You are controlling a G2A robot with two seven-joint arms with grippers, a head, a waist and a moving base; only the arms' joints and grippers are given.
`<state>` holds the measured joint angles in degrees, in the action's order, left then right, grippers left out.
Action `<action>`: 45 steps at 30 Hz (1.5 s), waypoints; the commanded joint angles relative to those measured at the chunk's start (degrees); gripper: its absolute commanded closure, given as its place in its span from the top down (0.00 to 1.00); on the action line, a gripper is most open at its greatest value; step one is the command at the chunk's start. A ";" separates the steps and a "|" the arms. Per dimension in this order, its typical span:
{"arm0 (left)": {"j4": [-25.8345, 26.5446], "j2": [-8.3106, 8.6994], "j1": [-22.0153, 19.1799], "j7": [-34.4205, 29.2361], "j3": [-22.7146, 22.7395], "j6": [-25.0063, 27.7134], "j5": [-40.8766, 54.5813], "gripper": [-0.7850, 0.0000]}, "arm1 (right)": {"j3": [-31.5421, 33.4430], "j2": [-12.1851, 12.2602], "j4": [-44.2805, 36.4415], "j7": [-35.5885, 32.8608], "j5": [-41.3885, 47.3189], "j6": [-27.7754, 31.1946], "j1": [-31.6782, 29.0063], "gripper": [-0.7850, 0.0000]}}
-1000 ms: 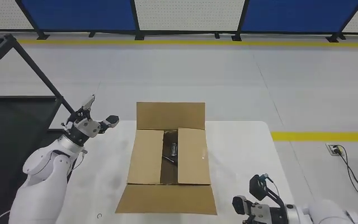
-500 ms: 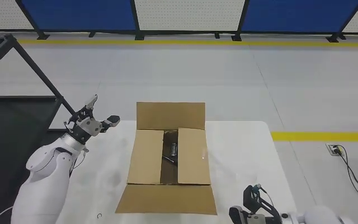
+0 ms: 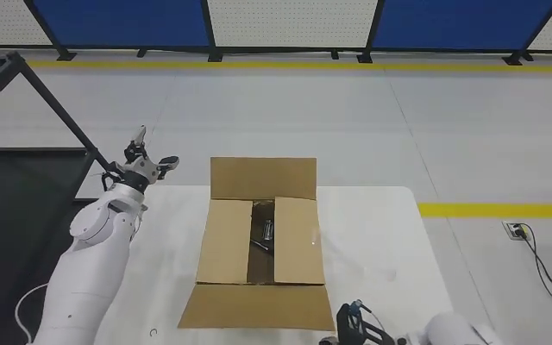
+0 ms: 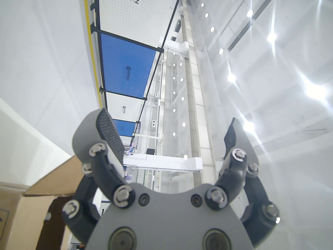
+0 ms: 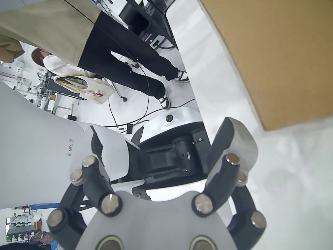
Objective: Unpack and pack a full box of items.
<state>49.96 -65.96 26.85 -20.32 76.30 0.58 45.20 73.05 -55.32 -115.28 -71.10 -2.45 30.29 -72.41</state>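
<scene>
A brown cardboard box point(image 3: 263, 246) stands in the middle of the white table point(image 3: 371, 233). Its far and near flaps are folded out, and the two side flaps lie almost shut. Through the narrow gap between them I see dark items point(image 3: 263, 237) inside. My left gripper point(image 3: 148, 155) is raised off the table's far left corner, open and empty, pointing up and away; a corner of the box point(image 4: 33, 199) shows beside it point(image 4: 169, 136). My right gripper point(image 5: 161, 141) is open and empty, low at the table's near edge, close to the box's near flap point(image 5: 273, 40).
A black frame point(image 3: 52, 103) and a dark panel stand off the table's left side. Bare table surface lies on both sides of the box. A yellow floor line point(image 3: 276, 64) and blue partition panels point(image 3: 121, 21) run along the back.
My left gripper has swung farther back, past the table corner. My right gripper has drawn back toward the near edge and dropped low.
</scene>
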 commanded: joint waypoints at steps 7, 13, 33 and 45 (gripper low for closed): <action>-11.09 -1.64 -6.99 -7.38 -4.85 1.62 -3.59 1.00 | -3.18 -0.84 2.83 7.66 2.16 -3.32 5.86 1.00; -16.79 -2.99 -10.35 -9.93 -7.43 3.68 -5.41 1.00 | -4.89 -1.22 5.15 9.59 3.60 -5.11 8.99 1.00; -31.21 -8.35 -18.67 -16.92 -14.42 9.96 -11.00 1.00 | -6.44 -1.19 5.74 10.11 3.76 -8.08 11.50 1.00; -31.30 -7.70 -18.06 -26.09 -11.70 14.88 -8.56 1.00 | -6.82 -1.56 6.74 14.99 4.00 -12.58 13.71 1.00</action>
<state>18.14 -73.77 8.51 -45.64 64.23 15.08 36.18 66.30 -56.82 -108.77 -56.85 1.42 18.09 -58.90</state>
